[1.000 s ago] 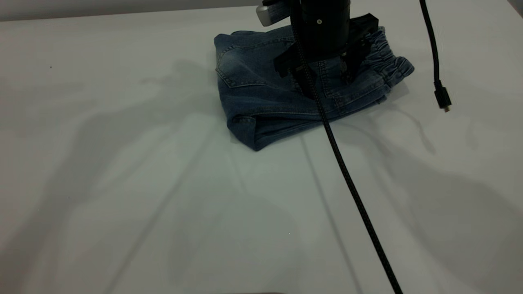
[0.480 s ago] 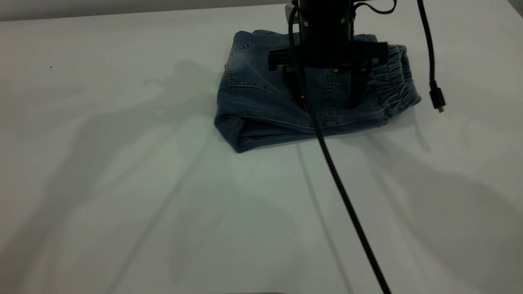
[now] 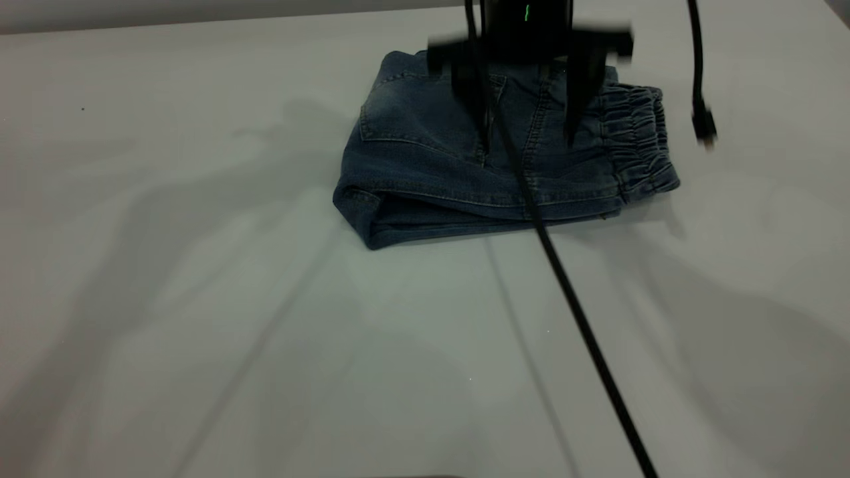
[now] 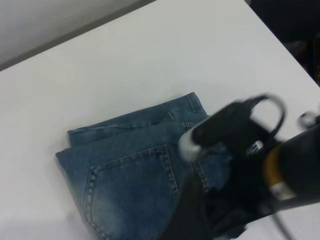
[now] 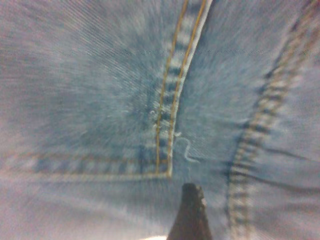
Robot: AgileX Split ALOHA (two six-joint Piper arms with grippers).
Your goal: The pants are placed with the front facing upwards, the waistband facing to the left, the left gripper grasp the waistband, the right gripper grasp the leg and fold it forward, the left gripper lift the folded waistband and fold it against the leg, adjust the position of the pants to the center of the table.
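The pants (image 3: 425, 159) lie folded into a compact blue denim bundle on the far half of the table (image 3: 265, 345), a patch pocket facing up. Their ruched waistband (image 3: 637, 139) is at the bundle's right end. My right gripper (image 3: 528, 126) hangs open just above the middle of the bundle, its two fingers spread wide with nothing between them. In the right wrist view one dark fingertip (image 5: 191, 205) hovers close over pocket stitching. The left wrist view looks from farther off at the pants (image 4: 125, 175), with the right arm (image 4: 240, 135) over them. The left gripper is outside the exterior view.
A black cable (image 3: 571, 299) runs from the right arm diagonally over the pants toward the table's near right edge. A second cable with a plug (image 3: 702, 123) dangles beside the waistband. The table's far edge (image 3: 199, 20) lies just behind the pants.
The pants have turned and slid slightly nearer and to the left, so the bundle lies squarer. The right gripper has risen off the denim with its fingers spread.
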